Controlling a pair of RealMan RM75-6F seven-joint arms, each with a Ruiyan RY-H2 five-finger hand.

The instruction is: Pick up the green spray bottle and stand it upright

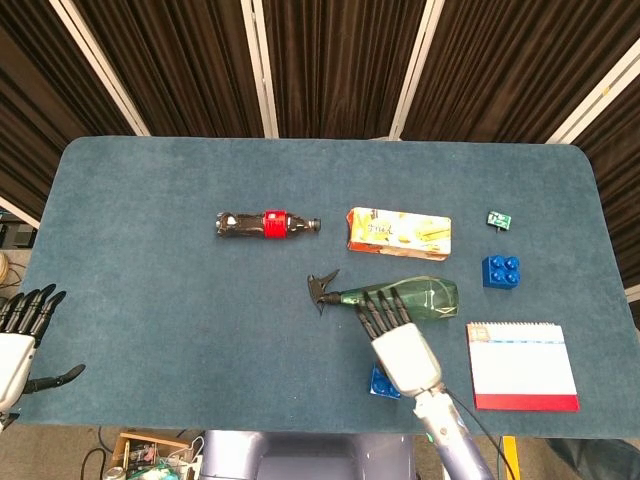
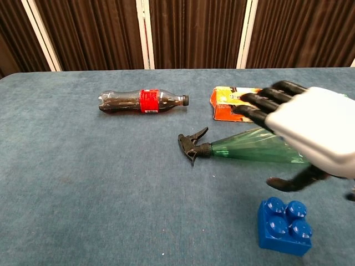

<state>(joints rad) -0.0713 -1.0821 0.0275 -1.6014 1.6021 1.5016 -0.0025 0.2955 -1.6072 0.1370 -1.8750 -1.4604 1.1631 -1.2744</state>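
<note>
1. Right robot hand (image 1: pixel 400 345) hovers with fingers spread over the green spray bottle (image 1: pixel 395 297), holding nothing.
2. Bottle lies flat on the worktop (image 1: pixel 150 290), nozzle toward 9 o'clock.
3. Left robot hand (image 1: pixel 18 335) is spread too.

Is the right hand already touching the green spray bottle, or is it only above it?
Cannot tell. In the head view the right hand overlaps the green spray bottle; in the chest view it covers the bottle's body. Neither shows contact or a gap.
</note>
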